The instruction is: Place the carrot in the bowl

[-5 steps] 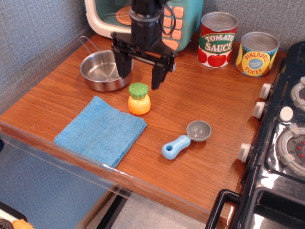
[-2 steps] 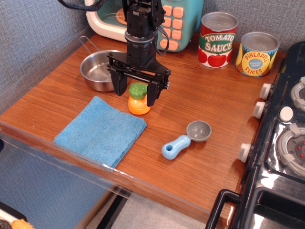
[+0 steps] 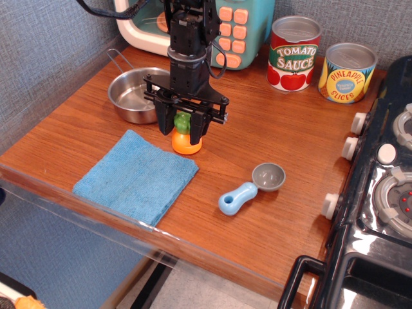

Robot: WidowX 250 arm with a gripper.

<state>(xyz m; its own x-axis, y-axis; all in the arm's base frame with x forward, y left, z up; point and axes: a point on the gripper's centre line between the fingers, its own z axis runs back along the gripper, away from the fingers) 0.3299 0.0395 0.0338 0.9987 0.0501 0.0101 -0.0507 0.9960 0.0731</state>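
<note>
The carrot [image 3: 186, 145], orange with a green leafy top, stands upright on the wooden counter just right of the blue cloth. My gripper [image 3: 182, 135] has come straight down over it. Its two black fingers [image 3: 196, 132] press against either side of the green top, which shows between them. The carrot's orange base still rests on the counter. The bowl [image 3: 132, 96], a shiny steel pan with a thin wire handle, sits empty to the back left of the carrot, partly behind the gripper.
A blue cloth [image 3: 136, 175] lies at the front left. A blue-handled grey scoop [image 3: 251, 187] lies to the right. A tomato sauce can [image 3: 294, 54] and a pineapple can [image 3: 348, 73] stand at the back right. A toy oven [image 3: 238, 26] is at the back, a stove [image 3: 386, 187] on the right.
My gripper has come down onto the carrot, and its fingers have closed in from wide apart onto the green top.
</note>
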